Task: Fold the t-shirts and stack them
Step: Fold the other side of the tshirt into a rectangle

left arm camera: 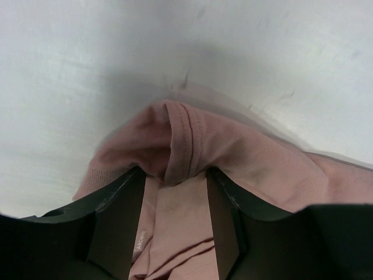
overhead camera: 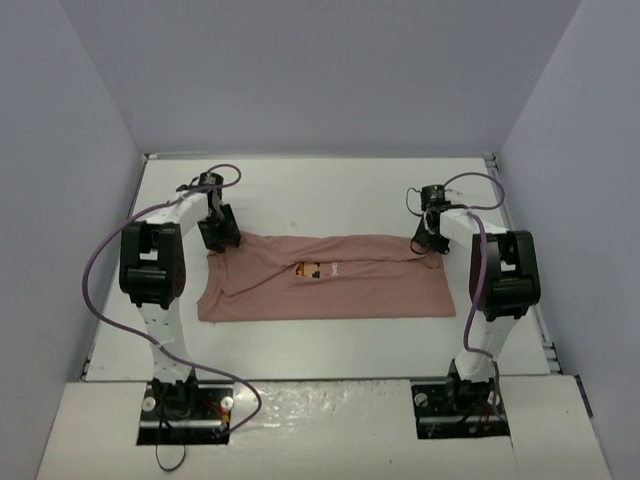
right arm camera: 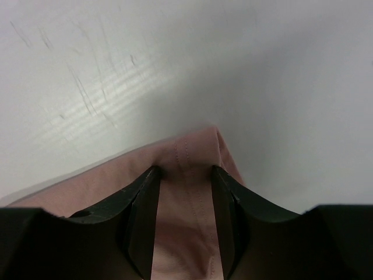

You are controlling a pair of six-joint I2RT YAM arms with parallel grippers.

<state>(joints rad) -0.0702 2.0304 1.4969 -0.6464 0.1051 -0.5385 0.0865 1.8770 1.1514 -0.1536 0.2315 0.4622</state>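
From above, the pink t-shirt (overhead camera: 330,290) lies mid-table (overhead camera: 300,190) as a long, flat band. The left fingers (overhead camera: 218,235) and right fingers (overhead camera: 428,240) sit at its far corners. This looks like the start of a fold, and the next move needs an even pull toward the near edge.

In the left wrist view, the left fingers (left arm camera: 119,221) are part open, around a soft, bunched hem of the t-shirt (left arm camera: 233,151).

In the right wrist view, the right fingers (right arm camera: 140,216) are likewise part open at the stitched corner of the t-shirt (right arm camera: 195,146).

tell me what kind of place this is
Likely a robot lab workcell: white table boxed in by grey panels, left arm and right arm bolted at its near edge, dusty-pink t-shirt laid between them.
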